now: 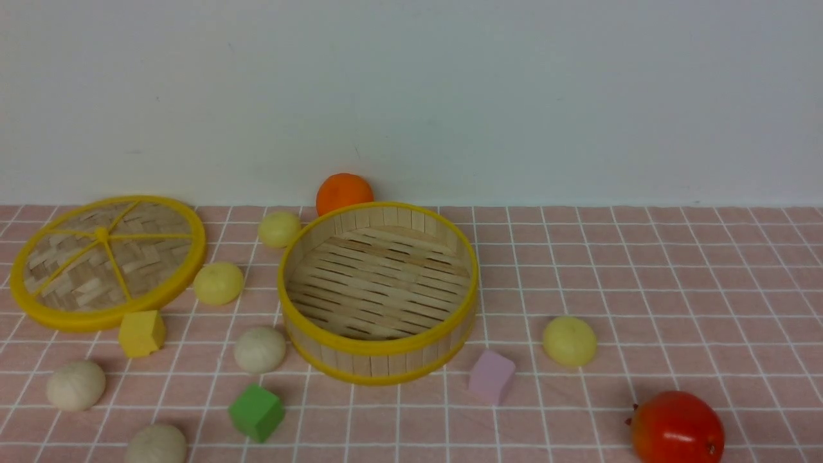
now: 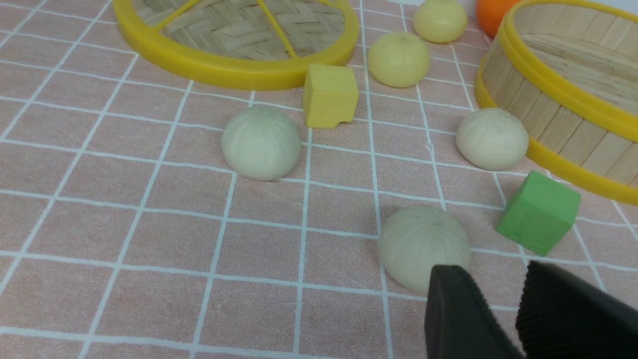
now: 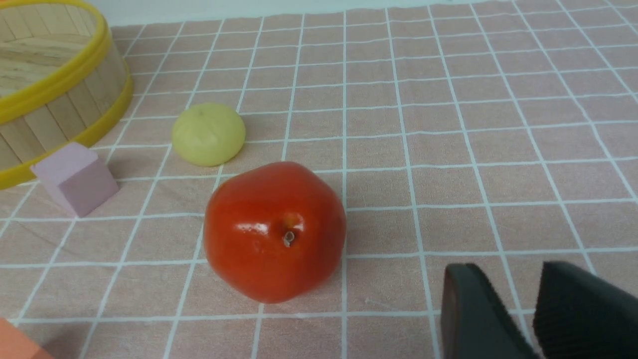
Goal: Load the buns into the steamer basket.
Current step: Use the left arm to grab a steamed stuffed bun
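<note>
Dark fingertips of the left gripper [image 2: 491, 279] stand apart, released, and those of the right gripper [image 3: 511, 279] are likewise parted. Closest to the left jaws is an off-white bun [image 2: 423, 247], partly hidden by one finger, with a green block [image 2: 541, 212] near it. Farther out from those jaws come a second off-white bun [image 2: 492, 138], just beside the steamer basket, and a third off-white bun [image 2: 261, 143], off toward the robot's left. Beyond that one, a yellow block [image 2: 330, 97] sits by the rim of the flat woven lid [image 1: 144, 254]. Farther still from the left jaws are a pale yellow bun [image 1: 218, 283] beside the lid and another pale yellow bun [image 1: 279, 229] near the basket. From the right jaws, the large red fruit [image 3: 274, 232] comes first, then the last pale yellow bun [image 3: 208, 134] beyond it; a pink block [image 3: 75, 179] lies between that side and the basket. Ahead of both pairs of jaws and between them stands the steamer basket [image 1: 379, 347], upright, its slatted floor bare; all six buns rest outside it on the checked cloth [image 1: 643, 276]. Farthest out, an orange fruit [image 1: 344, 193] shows behind the basket's far rim.
</note>
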{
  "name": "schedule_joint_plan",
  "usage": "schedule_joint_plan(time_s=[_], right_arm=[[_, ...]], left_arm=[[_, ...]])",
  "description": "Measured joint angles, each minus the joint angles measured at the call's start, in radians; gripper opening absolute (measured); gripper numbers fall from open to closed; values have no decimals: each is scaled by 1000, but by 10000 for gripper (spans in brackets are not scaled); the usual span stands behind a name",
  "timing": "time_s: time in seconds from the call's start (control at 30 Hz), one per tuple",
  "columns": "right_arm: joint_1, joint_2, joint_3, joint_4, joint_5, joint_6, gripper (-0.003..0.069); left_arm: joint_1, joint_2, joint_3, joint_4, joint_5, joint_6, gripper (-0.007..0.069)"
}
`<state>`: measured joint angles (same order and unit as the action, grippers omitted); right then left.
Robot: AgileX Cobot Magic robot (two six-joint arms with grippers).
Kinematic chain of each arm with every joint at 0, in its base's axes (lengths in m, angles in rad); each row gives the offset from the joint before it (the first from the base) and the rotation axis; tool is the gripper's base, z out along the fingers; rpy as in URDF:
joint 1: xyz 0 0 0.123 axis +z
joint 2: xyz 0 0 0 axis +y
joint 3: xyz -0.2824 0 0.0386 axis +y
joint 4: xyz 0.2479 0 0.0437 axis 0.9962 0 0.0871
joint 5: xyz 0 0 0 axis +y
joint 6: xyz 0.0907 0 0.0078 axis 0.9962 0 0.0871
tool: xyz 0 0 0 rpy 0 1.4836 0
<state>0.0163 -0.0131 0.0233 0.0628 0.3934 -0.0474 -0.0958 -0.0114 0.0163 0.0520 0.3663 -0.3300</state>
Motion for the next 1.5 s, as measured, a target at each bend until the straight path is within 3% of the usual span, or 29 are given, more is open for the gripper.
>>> schedule_joint_plan(time_s=[0.2,0.4,0.6,0.67,0.77,0.97,1.07,1.2,1.5], right_arm=[[0,0,0,0,0,0,239],[0,0,0,0,0,0,239],[0,0,0,0,0,0,239],[0,0,0,0,0,0,239],[0,0,0,0,0,0,239],[0,0,0,0,0,0,239],[0,0,0,0,0,0,239],[0,0,0,0,0,0,239],[0,0,0,0,0,0,239]], left_arm=[[0,0,1,0,-9,0,241],[0,0,13,-1,-119,0,241],[0,0,14,-66,-460,-86,241],[0,0,5,-87,-502,-117,241],[0,0,-48,-100,-470,-146,241],[0,123,-346,-121,-256,-215,241],[0,281,-539,-140,-16,-254,241],[0,441,-635,-135,147,-264,241],[1,825,-648,-78,38,-268,241]])
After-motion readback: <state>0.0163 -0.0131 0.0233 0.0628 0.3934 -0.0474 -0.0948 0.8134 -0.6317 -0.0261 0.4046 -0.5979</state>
